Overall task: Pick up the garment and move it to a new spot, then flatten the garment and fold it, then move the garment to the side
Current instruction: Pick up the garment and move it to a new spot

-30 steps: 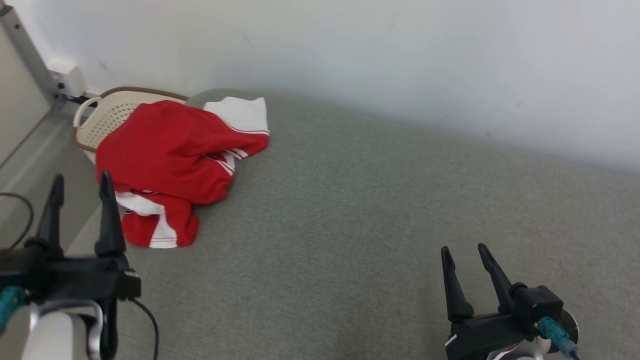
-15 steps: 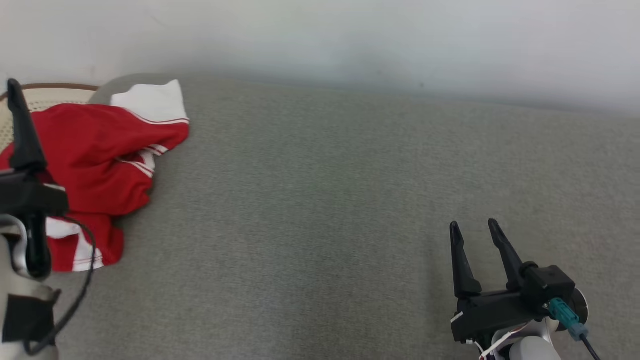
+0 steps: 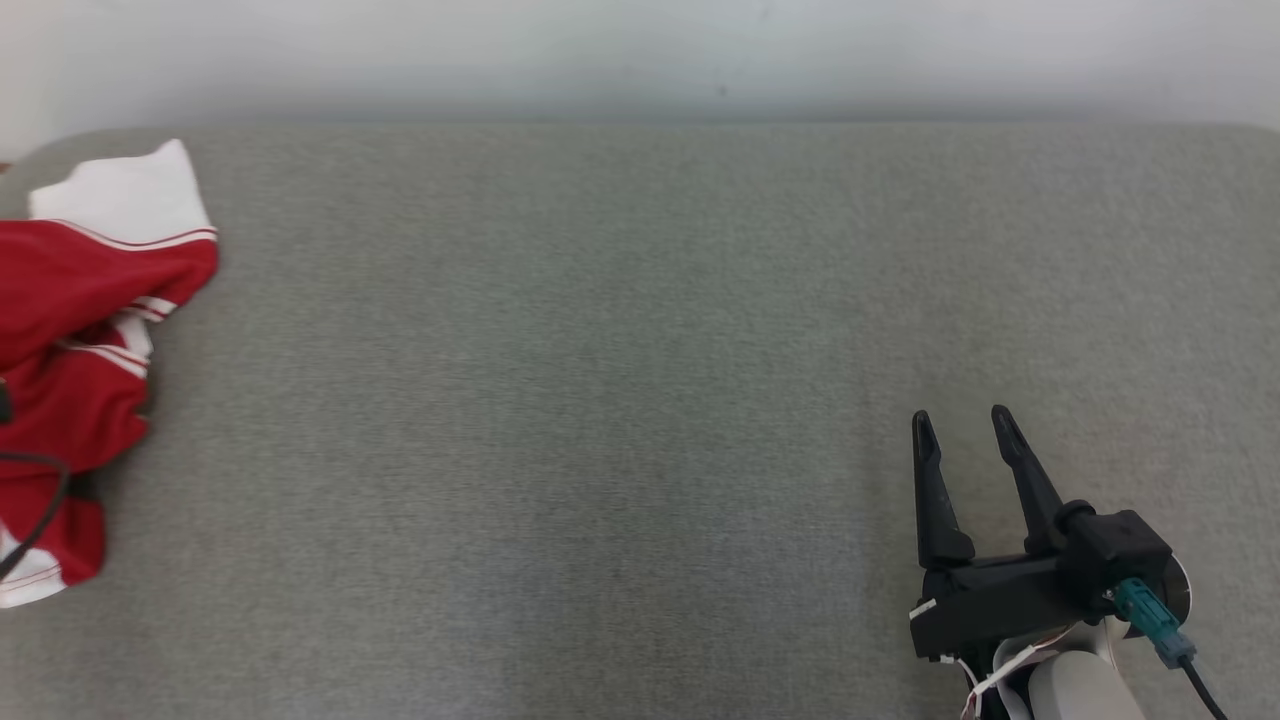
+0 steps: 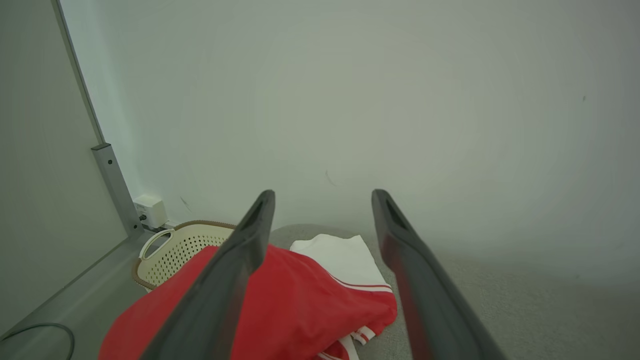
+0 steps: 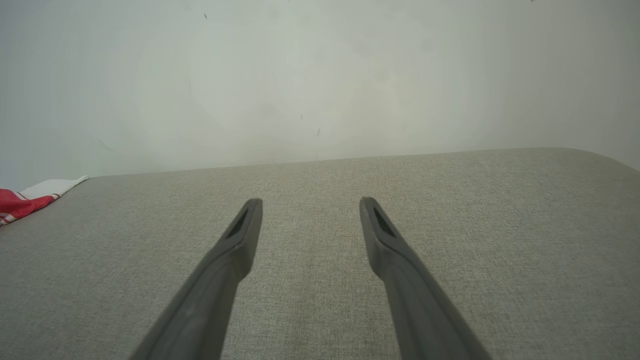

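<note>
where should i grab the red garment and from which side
Probably the raised red crest of the heap, from above with the left gripper, which hangs open near the garment. It lies crumpled in a mound, so the crest offers bunched cloth to pinch; the white panel lies flatter and would be harder to catch.

Soft, even light fills all 3 views, leaving the pale wall (image 3: pixel 640 50) slightly washed out and casting only a faint shadow on the desk (image 3: pixel 600 400) just left of the right tool (image 3: pixel 960 415). In the 2 wrist views the corners darken, and the left tool (image 4: pixel 324 195) and the right tool blur close to the lens. The desk's far edge bows downward at the right of the right wrist view.
</note>
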Tool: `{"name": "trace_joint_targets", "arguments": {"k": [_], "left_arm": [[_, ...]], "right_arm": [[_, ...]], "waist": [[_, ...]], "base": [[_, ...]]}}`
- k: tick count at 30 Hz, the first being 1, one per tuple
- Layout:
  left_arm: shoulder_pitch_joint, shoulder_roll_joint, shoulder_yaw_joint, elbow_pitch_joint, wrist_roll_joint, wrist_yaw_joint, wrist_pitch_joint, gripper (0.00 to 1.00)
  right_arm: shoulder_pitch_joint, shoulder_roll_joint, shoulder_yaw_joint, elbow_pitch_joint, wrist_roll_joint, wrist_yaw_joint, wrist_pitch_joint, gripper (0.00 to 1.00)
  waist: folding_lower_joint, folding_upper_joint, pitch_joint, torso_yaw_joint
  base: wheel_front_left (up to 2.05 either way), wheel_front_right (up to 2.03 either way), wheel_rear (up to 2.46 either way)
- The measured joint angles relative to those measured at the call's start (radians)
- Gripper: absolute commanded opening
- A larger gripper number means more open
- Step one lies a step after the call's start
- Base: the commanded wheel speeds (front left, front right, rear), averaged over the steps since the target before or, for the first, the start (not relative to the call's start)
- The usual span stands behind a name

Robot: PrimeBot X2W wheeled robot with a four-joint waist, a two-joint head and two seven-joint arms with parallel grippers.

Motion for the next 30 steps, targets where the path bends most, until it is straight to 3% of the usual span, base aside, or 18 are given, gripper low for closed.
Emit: {"name": "trace_joint_targets", "arguments": {"k": [6, 18, 30], "left_arm": [[-0.034, 0.060, -0.003, 0.157, -0.011, -0.013, 0.003, 1.00], [-0.071, 0.106, -0.051, 0.383, 0.001, -0.024, 0.048, 1.00], [-0.086, 0.137, -0.105, 0.458, 0.013, -0.024, 0.170, 1.00]], "right_arm": [[-0.009, 0.000, 0.002, -0.007, 0.001, 0.000, 0.000, 1.00], [-0.028, 0.000, -0.004, -0.010, -0.006, 0.000, 0.000, 1.00], [-0.036, 0.000, 0.007, -0.011, -0.007, 0.000, 0.000, 1.00]], "waist": [[0.0000, 0.0000, 0.042, -0.041], [-0.0001, 0.0000, 0.101, -0.082], [-0.0002, 0.0000, 0.120, -0.093]], "base": [[0.00, 0.00, 0.00], [0.00, 0.00, 0.00], [0.00, 0.00, 0.00]]}}
